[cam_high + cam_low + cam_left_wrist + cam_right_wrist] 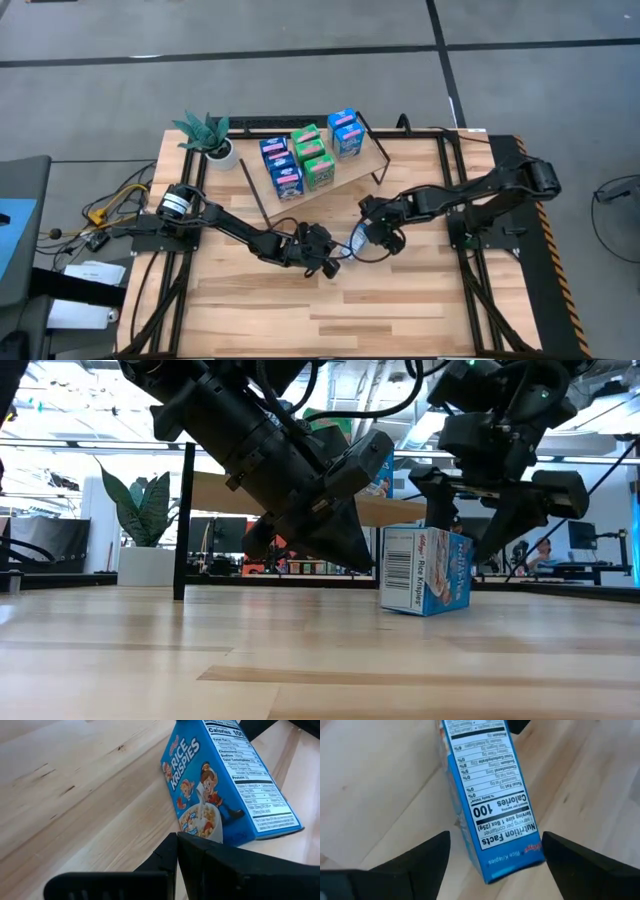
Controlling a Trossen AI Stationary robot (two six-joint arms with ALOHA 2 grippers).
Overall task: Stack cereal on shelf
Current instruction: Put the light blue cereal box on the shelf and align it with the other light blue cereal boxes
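1. High view: both arms reach to mid-table in front of the shelf [372, 158]. The left gripper [322, 256] and right gripper [377, 236] sit near each other, with a lone blue cereal box [357, 243] between them on the tabletop [420, 300].
2. Shelf is a tilted wooden board on thin black legs at the far side of the table. It carries stacked cereal: blue boxes [281, 166] toward the left arm's side, green boxes [314, 157] in the middle, more blue boxes [346, 132] toward the right arm's side.
3. Potted plant [208, 136] stands at the far left corner, beside the shelf.
4. Low view: lone box [426, 571] stands on the table, barcode side facing the camera. Left gripper [345, 550] tips are pressed together, pointing down just beside the box, not gripping it. Right gripper [470, 525] hangs over the box, fingers spread wide, one each side of its top.
5. Left wrist view: fingers [192, 852] closed on each other, nothing between them; box front [220, 785] just ahead, tilted in frame.
6. Right wrist view: two fingers [427, 852] well apart, the box's nutrition panel [487, 795] between them; contact with either finger not evident.
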